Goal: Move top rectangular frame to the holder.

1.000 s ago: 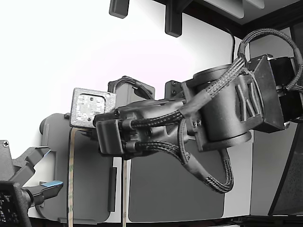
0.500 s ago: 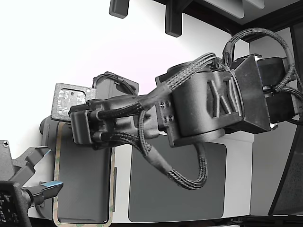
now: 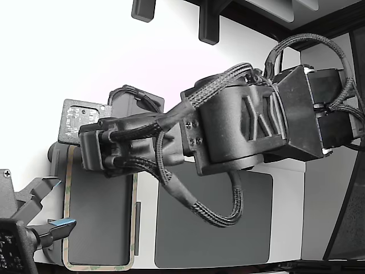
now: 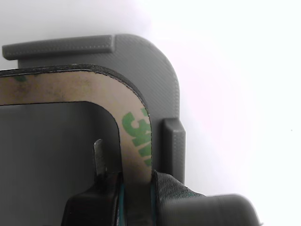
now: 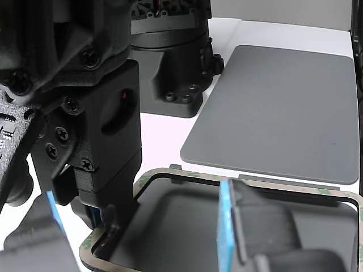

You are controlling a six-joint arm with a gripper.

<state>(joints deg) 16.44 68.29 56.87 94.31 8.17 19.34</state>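
The arm had shifted lower; its hand (image 4: 134, 188) clamped the tan, green-mottled frame (image 3: 67, 217) over the holder (image 4: 155, 70).

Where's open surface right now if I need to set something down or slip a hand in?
The dark grey mat is bare. A white strip lies open between it and the holder. The holder end is crowded: the frame rings it, the gripper pinches the frame's strip at one corner, and a second gripper sits at the exterior view's lower left.
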